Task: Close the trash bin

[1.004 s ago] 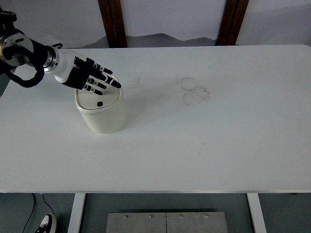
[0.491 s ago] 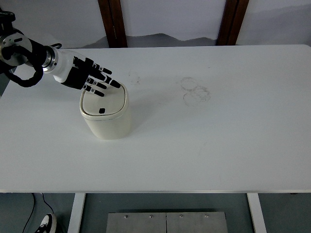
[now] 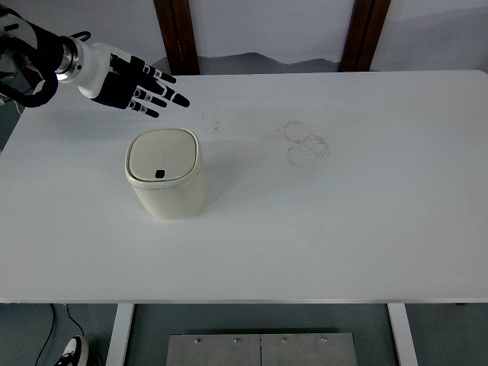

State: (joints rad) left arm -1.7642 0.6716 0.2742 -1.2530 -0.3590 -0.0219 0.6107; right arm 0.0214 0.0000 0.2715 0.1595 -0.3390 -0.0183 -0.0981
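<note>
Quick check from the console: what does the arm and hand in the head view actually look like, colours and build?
Only the left arm shows: black, with a looping black cable near the picture's edge and a silver ring at the wrist. The left hand has a white cuff and a black back, five black fingers with small white marks at the joints.

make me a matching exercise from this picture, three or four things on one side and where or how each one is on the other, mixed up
Things:
1. trash bin
2. left hand
3. ring marks
4. shoe

Descriptions:
A. faint, on the table right of centre
B. on the floor, bottom left corner
C. lid down, standing on the table's left half
D. fingers spread, in the air behind the bin, holding nothing

Pairs: 1-C, 2-D, 3-A, 4-B
</note>
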